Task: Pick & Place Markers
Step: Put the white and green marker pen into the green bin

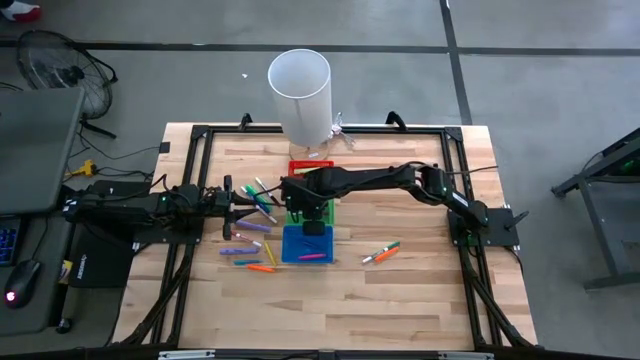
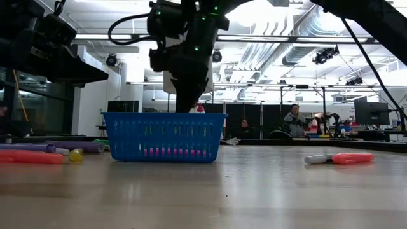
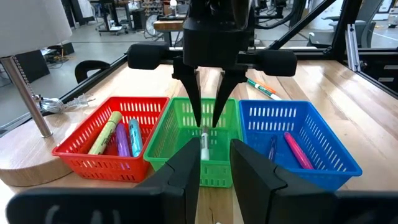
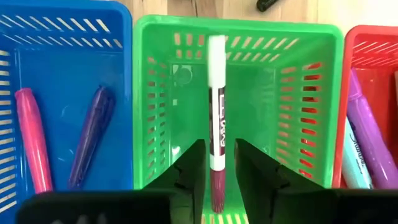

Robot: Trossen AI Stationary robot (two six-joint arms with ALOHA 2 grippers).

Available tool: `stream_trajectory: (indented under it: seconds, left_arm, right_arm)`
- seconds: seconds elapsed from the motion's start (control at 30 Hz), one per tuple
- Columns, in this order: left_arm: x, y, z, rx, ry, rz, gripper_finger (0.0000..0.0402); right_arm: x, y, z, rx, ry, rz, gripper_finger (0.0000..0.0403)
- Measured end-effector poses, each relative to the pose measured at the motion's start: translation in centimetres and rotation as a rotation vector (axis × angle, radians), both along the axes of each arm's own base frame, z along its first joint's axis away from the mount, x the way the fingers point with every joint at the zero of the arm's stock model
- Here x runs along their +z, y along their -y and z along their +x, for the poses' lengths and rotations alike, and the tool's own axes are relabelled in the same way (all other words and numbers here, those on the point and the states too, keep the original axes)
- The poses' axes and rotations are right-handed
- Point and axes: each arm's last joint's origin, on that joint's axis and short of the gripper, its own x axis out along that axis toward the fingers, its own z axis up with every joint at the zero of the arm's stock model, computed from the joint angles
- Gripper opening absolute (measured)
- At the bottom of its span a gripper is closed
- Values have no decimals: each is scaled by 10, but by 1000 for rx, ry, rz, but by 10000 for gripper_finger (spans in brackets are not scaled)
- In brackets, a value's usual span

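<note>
Red, green and blue bins stand in a row at mid-table. My right gripper hangs open over the green bin, fingers pointing down. A black-and-white marker with a dark red cap lies in that bin and runs between the fingers with a gap on each side. My left gripper is open and empty, level, just left of the bins. The red bin holds yellow, purple and blue markers. The blue bin holds a pink and a purple one. Loose markers lie on the table.
A white cylindrical shade on a pole stands at the table's far edge behind the red bin. Two loose markers lie right of the blue bin. A black frame runs round the tabletop. People sit far off in the room.
</note>
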Motion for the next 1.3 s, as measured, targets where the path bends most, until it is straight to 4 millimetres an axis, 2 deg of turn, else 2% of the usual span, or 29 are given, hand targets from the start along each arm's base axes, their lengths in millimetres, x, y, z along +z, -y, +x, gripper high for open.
stream_trajectory:
  seconds: [0.17, 0.33, 0.57, 0.73, 0.87, 1.03, 1.17, 1.3]
  left_arm:
    - [0, 0, 0, 0, 0, 0, 85]
    - [0, 0, 0, 0, 0, 0, 85]
    - [0, 0, 0, 0, 0, 0, 85]
    - [0, 0, 0, 0, 0, 0, 85]
    - [0, 0, 0, -1, 0, 0, 85]
    - [0, 0, 0, 0, 0, 0, 85]
    - [0, 0, 0, 0, 0, 0, 85]
    - [0, 0, 0, 0, 0, 0, 85]
  right_arm:
    - [2, 2, -1, -11, 2, -30, 105]
    - [26, 2, -9, -19, 32, -54, 121]
    - [42, -3, -29, 23, -79, -30, 123]
    - [43, -9, -45, 77, -116, 14, 123]
    - [39, -19, -66, 118, -91, 35, 124]
    - [29, -37, -106, 139, -56, -2, 124]
    - [19, -50, -138, 155, -89, 6, 124]
    - [6, -64, -161, 220, -139, 40, 124]
